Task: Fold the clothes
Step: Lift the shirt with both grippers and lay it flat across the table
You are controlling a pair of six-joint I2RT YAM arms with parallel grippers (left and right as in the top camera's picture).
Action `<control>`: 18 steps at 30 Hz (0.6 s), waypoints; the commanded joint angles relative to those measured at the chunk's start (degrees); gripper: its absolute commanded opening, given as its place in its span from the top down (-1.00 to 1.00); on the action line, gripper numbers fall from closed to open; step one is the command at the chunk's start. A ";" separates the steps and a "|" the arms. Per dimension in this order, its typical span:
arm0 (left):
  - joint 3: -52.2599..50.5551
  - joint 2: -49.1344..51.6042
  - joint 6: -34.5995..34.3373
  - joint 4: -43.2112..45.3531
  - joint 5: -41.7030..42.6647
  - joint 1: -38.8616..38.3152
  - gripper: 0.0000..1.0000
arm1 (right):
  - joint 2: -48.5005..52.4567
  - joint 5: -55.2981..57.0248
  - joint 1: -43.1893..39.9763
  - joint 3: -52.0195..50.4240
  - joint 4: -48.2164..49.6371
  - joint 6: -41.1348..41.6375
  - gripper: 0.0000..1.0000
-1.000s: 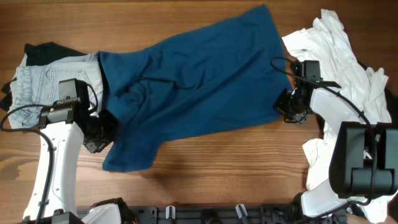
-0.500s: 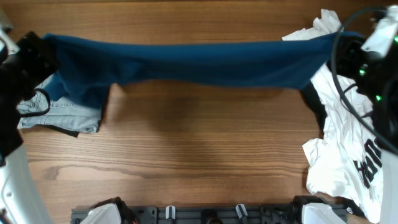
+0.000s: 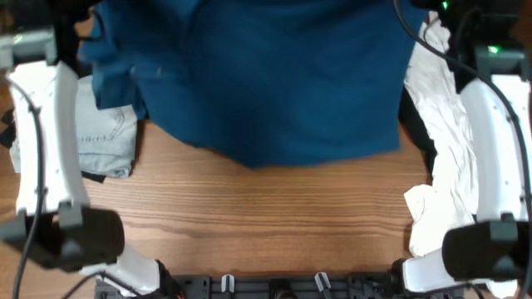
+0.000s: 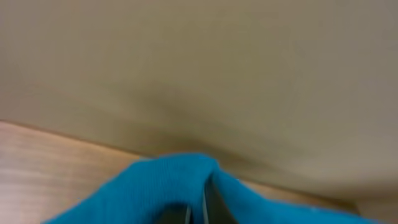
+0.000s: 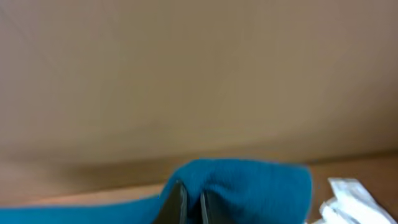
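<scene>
Dark teal-blue soft thin fabric: 1 large plain shirt (image 3: 266, 83), spread as a broad sheet across the overhead view from 10 o'clock to 2 o'clock. Its uneven lower edge hangs to about the middle of the frame. Whether that edge touches the wood cannot be told.

1 left gripper (image 4: 198, 210), seen in the left wrist view at 6 o'clock. Its jaws are pressed together on a bunched fold of the shirt, and the fabric bulges up and around the fingertips.

1 right gripper (image 5: 191, 199), seen in the right wrist view at 6 o'clock. Its jaws are likewise clamped narrow on a rounded hump of the shirt.

2 white robot arms: the left arm (image 3: 37, 141) runs from 8 o'clock up to 10 o'clock, and the right arm (image 3: 495, 141) from 4 o'clock up to 2 o'clock.

1 pair of light-blue denim shorts (image 3: 108, 141), crumpled at 9 o'clock, with its upper part covered by the shirt.

1 heap of white t-shirts (image 3: 440, 124), from 3 o'clock down to 4 o'clock, just beside the shirt's right edge.

1 brown wooden table (image 3: 266, 224), with its bare grain showing from 5 o'clock to 7 o'clock.
</scene>
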 commanded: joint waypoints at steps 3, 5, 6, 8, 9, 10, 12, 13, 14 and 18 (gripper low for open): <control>2.91 1.70 1.05 25.77 0.35 0.59 0.92 | -0.46 0.90 -0.26 5.86 12.46 3.45 0.92; 6.40 1.70 1.11 25.62 0.39 1.14 0.92 | -0.48 1.36 -0.31 9.22 10.91 0.63 0.92; 7.78 1.70 1.11 25.38 0.42 1.44 0.92 | -0.48 1.73 -0.31 10.54 9.16 -0.79 0.92; 10.25 1.66 1.09 19.71 1.99 2.14 0.92 | -0.48 4.11 -0.31 11.72 0.24 -2.25 0.92; 10.62 1.38 1.11 11.98 3.54 2.16 0.92 | -0.31 5.03 -0.31 11.67 -5.49 -2.32 0.92; 10.60 1.31 1.14 3.80 3.61 2.08 0.92 | 0.22 5.99 -0.31 11.67 -11.15 -2.86 0.92; 10.58 1.51 1.36 -16.15 3.63 1.66 0.92 | 1.51 7.65 -0.31 11.37 -23.85 -5.05 0.91; 10.25 1.84 2.14 -26.73 3.43 1.31 0.92 | 2.47 7.96 -0.31 10.73 -30.47 -5.05 0.92; 9.38 2.21 4.33 -36.13 3.30 0.79 0.92 | 3.67 9.31 -0.31 10.01 -37.53 -5.03 0.91; -1.33 2.91 8.00 -50.71 0.98 -0.96 0.92 | 8.61 10.64 -0.31 9.57 -58.42 -4.98 0.92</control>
